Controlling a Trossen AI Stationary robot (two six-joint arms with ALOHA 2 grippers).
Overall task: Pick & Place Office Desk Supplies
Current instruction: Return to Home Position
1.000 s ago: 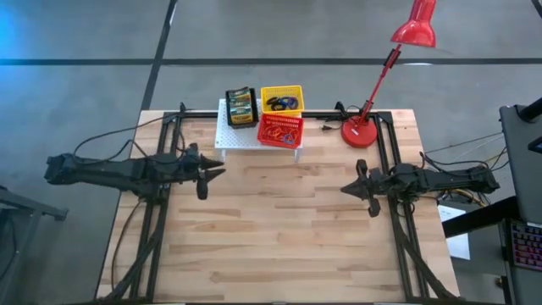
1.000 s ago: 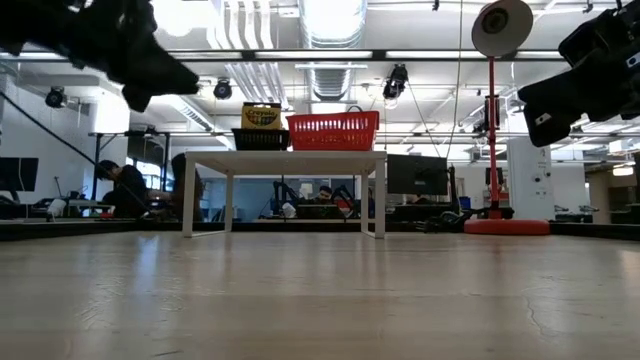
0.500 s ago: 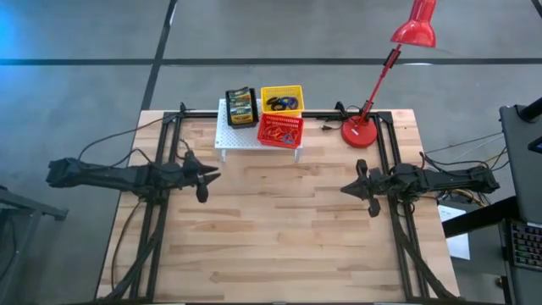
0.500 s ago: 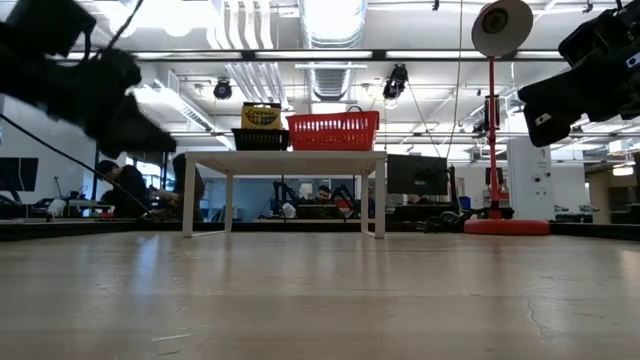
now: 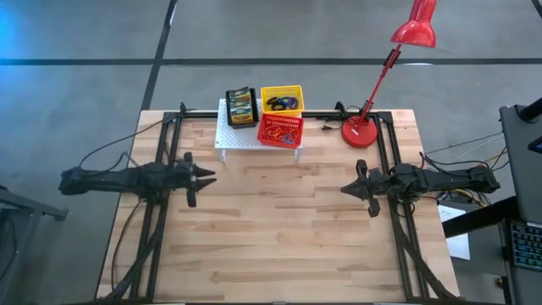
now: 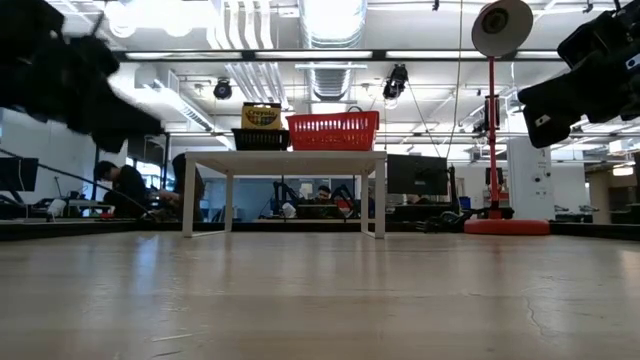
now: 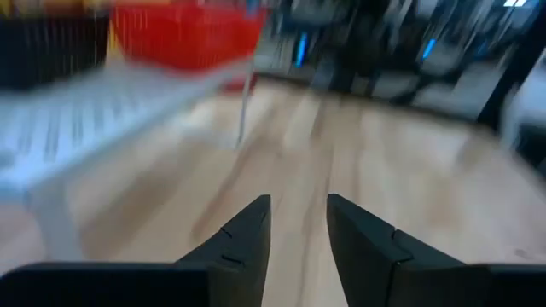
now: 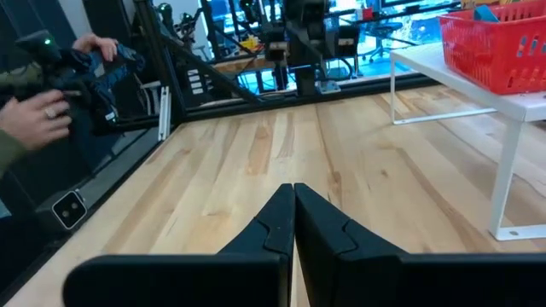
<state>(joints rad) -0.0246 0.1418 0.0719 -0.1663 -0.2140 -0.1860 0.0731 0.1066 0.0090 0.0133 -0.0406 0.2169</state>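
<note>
A white perforated rack (image 5: 258, 140) stands on its legs at the table's far edge. On it sit a black basket (image 5: 240, 107) holding a yellow-and-green crayon box (image 6: 261, 116), a yellow basket (image 5: 281, 99), and a red basket (image 5: 280, 130) with coloured elastic loops. My left gripper (image 5: 203, 178) hovers open and empty over the table's left part, short of the rack (image 7: 102, 102). My right gripper (image 5: 349, 188) waits shut and empty over the right part, fingers together (image 8: 294, 192).
A red desk lamp stands with its base (image 5: 359, 132) at the far right, beside the rack. Bare wooden tabletop (image 5: 279, 229) stretches between the two arms. A person's hands (image 8: 38, 115) show beyond the table's near edge, and people sit in the room behind (image 6: 120, 185).
My left gripper has drawn back toward the table's left edge and slightly toward the near edge, and has sunk lower in the low view. The right arm and the baskets have stayed where they were.
</note>
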